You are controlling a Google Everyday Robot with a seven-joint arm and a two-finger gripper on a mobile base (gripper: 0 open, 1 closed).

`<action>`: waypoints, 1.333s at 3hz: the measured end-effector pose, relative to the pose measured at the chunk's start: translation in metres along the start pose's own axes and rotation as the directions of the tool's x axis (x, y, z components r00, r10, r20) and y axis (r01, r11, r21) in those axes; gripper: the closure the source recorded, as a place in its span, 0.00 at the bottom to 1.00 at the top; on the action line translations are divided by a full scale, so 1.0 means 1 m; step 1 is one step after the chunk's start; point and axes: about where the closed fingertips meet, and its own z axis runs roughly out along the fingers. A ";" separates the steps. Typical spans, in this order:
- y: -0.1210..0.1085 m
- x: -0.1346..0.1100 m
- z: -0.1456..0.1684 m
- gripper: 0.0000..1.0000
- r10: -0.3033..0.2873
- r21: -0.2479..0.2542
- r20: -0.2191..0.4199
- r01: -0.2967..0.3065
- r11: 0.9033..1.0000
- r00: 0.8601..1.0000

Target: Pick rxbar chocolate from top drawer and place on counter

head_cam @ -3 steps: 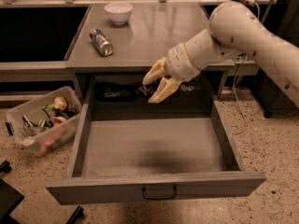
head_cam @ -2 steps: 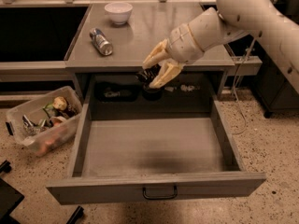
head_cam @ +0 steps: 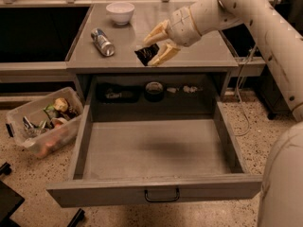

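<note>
The hand (head_cam: 152, 51) pinched the rxbar chocolate (head_cam: 145, 55) low over the desk (head_cam: 90, 56). It was clear of the open top drawer (head_cam: 156, 150); only setting down was left.

My cream-yellow pincer (head_cam: 151, 51), over the grey counter (head_cam: 118, 56), grips a glossy black snack bar (head_cam: 146, 55) (faint pale markings on its wrapper). Nearby sit a white bowl (head_cam: 120, 12) and a silver-blue can (head_cam: 102, 42). The drawer (head_cam: 156, 150) is plain grey with a dark handle (head_cam: 162, 196), and the floor (head_cam: 251, 122) is speckled beige.
</note>
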 end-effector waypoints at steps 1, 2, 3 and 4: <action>0.000 0.000 0.000 1.00 0.000 0.000 0.000 0.000 1.000 1.000; -0.011 0.032 0.000 1.00 0.004 0.014 -0.065 -0.004 1.000 0.998; -0.032 0.081 -0.015 1.00 0.051 0.090 -0.223 -0.032 0.995 0.973; -0.052 0.123 -0.026 1.00 0.110 0.180 -0.346 -0.049 0.982 0.932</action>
